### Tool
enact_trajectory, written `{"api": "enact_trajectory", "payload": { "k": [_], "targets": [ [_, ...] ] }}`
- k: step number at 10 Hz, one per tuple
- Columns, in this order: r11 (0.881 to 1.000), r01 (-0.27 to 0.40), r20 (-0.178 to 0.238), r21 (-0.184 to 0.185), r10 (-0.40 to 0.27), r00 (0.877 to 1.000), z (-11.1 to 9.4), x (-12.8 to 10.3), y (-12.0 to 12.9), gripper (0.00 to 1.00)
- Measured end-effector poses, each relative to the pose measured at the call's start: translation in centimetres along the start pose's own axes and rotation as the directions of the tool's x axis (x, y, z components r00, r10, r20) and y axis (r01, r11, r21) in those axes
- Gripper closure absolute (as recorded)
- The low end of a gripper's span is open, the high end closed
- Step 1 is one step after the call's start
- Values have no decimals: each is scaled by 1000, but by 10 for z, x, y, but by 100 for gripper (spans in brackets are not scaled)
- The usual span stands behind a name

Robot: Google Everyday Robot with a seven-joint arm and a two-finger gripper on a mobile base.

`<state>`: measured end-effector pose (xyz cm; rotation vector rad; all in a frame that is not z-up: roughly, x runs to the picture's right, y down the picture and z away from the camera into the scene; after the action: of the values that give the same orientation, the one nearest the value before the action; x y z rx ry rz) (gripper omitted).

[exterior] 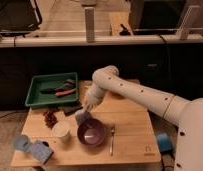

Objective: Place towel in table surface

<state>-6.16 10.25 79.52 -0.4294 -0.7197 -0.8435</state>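
Across the table (130, 125) reaches the white arm (140, 95), coming from the right and bending down toward the left-middle of the planks. At the table's far-left corner sits a green bin (40, 92) with tools in it; nearer the front stand a purple bowl (91, 132), a fork (112, 139) just right of it, a white cup (61, 131) and a reddish cluster (50, 118).

At the arm's end the tool (86, 109) is clenched on the towel (82, 118), a greyish wad hanging below it, just behind the bowl's rim (whether it touches the surface I cannot tell).

By my reading, the step in hand is carrying the towel to its spot. Next comes lowering onto bare wood clear of the bowl and cup, then releasing.
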Motion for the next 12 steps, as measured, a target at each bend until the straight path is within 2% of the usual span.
{"api": "enact_trajectory", "payload": {
  "k": [2,4,5,7,9,11,12],
  "targets": [
    [997,-82,3,1,82,997,2,8,31,98],
    [986,-168,0,4,168,986,2,15,62,98],
    [975,-220,-5,10,220,975,0,19,77,98],
    [947,-319,-14,35,320,947,-2,31,99,93],
    [919,-391,-16,56,392,920,5,45,102,93],
    [904,-423,-25,68,425,905,7,61,97,92],
    [894,-443,-33,69,446,895,9,68,94,87]
  ]
}}
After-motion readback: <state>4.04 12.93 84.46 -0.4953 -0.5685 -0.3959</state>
